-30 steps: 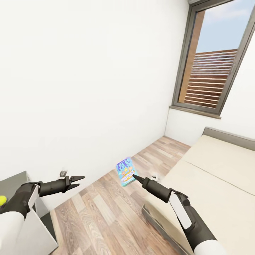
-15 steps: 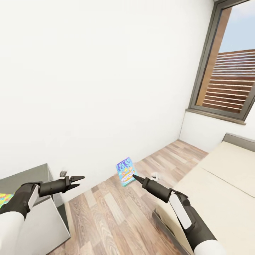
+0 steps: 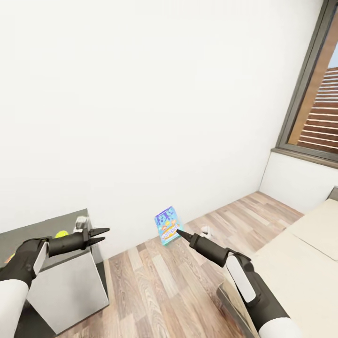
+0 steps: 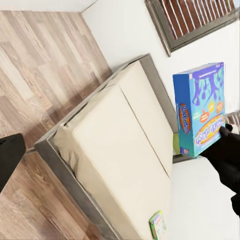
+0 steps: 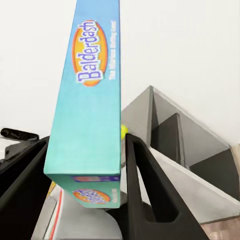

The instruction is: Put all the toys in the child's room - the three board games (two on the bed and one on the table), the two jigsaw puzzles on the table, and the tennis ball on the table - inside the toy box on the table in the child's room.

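White-walled room, right claw (image 3: 180, 233) clamped on blue board game (image 3: 166, 225), left claw (image 3: 102, 234) slightly parted, empty.

A: Board game (image 3: 167, 226), blue box: turquoise face, darker blue figures up top, orange ovals below. The right wrist view shows its edge, teal, with an orange oval carrying white-outlined purple "Balderdash" lettering.

B: Grippers?

A: Right gripper (image 3: 180, 233) black; left gripper (image 3: 101, 234) black. Forearms white further back.

B: Surroundings?

A: Table (image 3: 42, 227) dark grey top, pale grey front. Tennis ball (image 3: 60, 234) yellow-green. Floor (image 3: 164, 286) brown-and-tan wood planks. Bed (image 4: 117, 150) beige mattress, grey frame. Window frame (image 3: 300, 101) dark grey.
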{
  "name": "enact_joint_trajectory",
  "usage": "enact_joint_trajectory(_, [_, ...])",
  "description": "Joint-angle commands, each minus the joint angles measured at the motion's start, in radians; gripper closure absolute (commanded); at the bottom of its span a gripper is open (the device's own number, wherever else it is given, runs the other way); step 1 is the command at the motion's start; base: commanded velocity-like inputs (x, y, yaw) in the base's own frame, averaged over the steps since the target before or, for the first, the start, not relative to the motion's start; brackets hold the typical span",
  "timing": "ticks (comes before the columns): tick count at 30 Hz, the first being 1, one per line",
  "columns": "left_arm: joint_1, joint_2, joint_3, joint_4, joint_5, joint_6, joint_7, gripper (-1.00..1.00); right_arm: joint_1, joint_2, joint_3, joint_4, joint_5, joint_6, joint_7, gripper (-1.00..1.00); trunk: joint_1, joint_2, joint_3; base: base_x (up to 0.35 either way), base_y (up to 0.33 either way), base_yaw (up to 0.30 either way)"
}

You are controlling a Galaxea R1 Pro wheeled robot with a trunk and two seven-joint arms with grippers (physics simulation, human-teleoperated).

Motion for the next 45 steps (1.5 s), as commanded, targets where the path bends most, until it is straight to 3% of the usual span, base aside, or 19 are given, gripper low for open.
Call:
enact_joint_trajectory(1, [0.001, 0.010, 0.000, -0.021, 0.000, 0.021, -0.042, -1.00, -0.001, -0.001, -0.001, -0.018, -0.009, 0.015, -0.001, 1.00, 0.001, -0.002, -0.002, 0.000, 0.000, 0.287])
enact_joint_trajectory(3, [0.005, 0.034, -0.001, -0.056, 0.000, 0.036, -0.107, -1.00, -0.001, -0.003, -0.002, -0.049, -0.009, 0.045, -0.002, 1.00, 0.001, -0.002, -0.002, 0.000, 0.000, 0.288])
enact_joint_trajectory(6, [0.008, 0.050, 0.000, -0.072, -0.001, 0.042, -0.142, -1.00, -0.001, -0.005, -0.004, -0.062, -0.009, 0.084, -0.002, 1.00, 0.001, -0.002, -0.002, 0.000, 0.000, 0.288])
enact_joint_trajectory(11, [0.010, 0.100, -0.001, -0.086, 0.001, 0.046, -0.217, -1.00, -0.001, -0.011, -0.012, -0.074, -0.009, 0.147, -0.001, 1.00, 0.001, -0.002, -0.002, 0.000, 0.000, 0.288])
enact_joint_trajectory(16, [0.011, 0.119, -0.002, -0.088, 0.000, 0.046, -0.273, -1.00, -0.001, -0.015, -0.014, -0.077, -0.009, 0.161, 0.000, 1.00, 0.001, -0.002, -0.002, 0.000, 0.000, 0.288])
enact_joint_trajectory(45, [0.012, 0.121, -0.008, -0.088, 0.001, 0.046, -0.273, -1.00, -0.001, -0.016, -0.011, -0.074, -0.009, 0.160, 0.002, 1.00, 0.001, -0.002, -0.002, 0.000, 0.000, 0.288])
